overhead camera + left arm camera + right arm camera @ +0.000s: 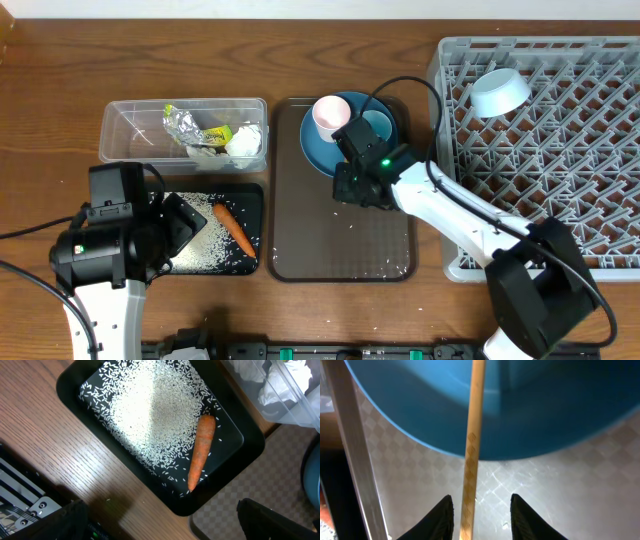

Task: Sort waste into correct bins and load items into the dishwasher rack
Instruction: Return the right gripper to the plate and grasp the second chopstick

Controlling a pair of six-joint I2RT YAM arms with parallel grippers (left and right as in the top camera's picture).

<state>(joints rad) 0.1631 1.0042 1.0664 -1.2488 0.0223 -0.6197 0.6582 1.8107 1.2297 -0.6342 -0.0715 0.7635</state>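
Chopstick pickup in hand, for the rack (560,150).
Right hand (481,510), half open, straddles the chopstick (472,435) at the blue plate's (520,400) edge, ungripped; it must close, then lift. Left hand (172,222) gapes empty.

Honestly nothing here is readable. The closest thing is the yellow-green wrapper (215,133) lying in the clear tub (125,125): there's some dark print on it, maybe a brand name, but from the overhead view it's way too small and crumpled to make out a single letter. The chopstick (471,410) in the right wrist view has a few little diamond marks (471,438) stamped down its length, but that's just a pattern, not letters or numbers. No labels or digits I can spot anywhere else.
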